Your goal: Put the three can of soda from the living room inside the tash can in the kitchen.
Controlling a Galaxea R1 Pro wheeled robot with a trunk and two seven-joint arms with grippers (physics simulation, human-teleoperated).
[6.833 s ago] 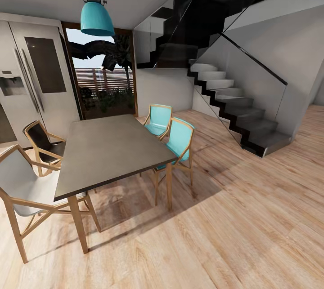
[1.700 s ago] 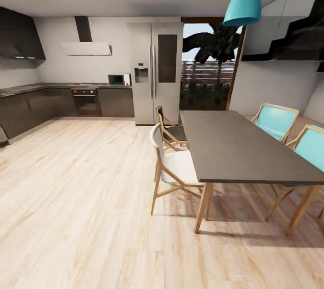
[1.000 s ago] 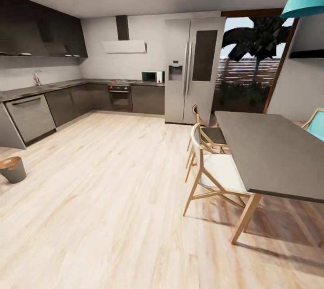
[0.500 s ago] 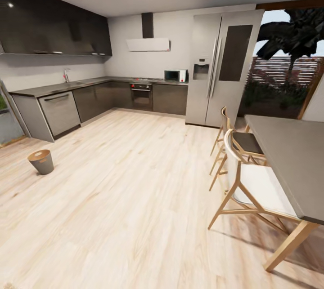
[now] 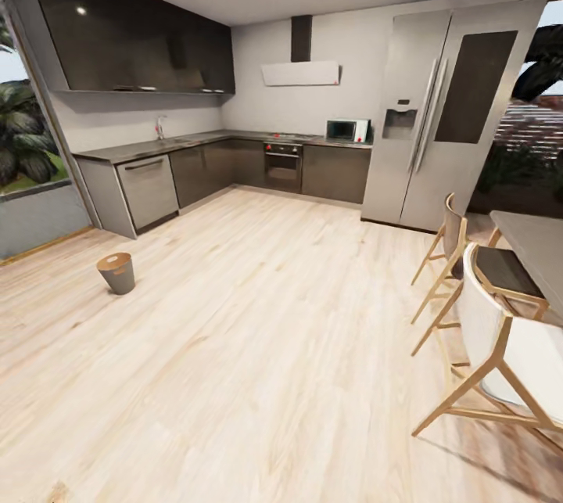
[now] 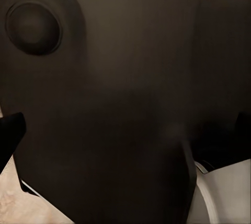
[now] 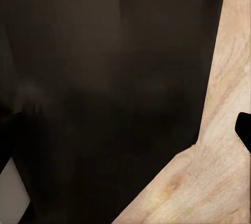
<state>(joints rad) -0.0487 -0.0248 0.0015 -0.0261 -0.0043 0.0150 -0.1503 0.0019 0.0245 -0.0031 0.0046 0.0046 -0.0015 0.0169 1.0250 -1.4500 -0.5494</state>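
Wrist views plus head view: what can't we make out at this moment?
- Left wrist view: a dark robot body panel blocks nearly everything; tool state unreadable.
- Right wrist view: a dark panel covers most of it, leaving a strip of wood floor; tool state unreadable.
- Head view: trash can is small and far; its contents can't be judged.
- Head view: dark table is cut off by the right edge.
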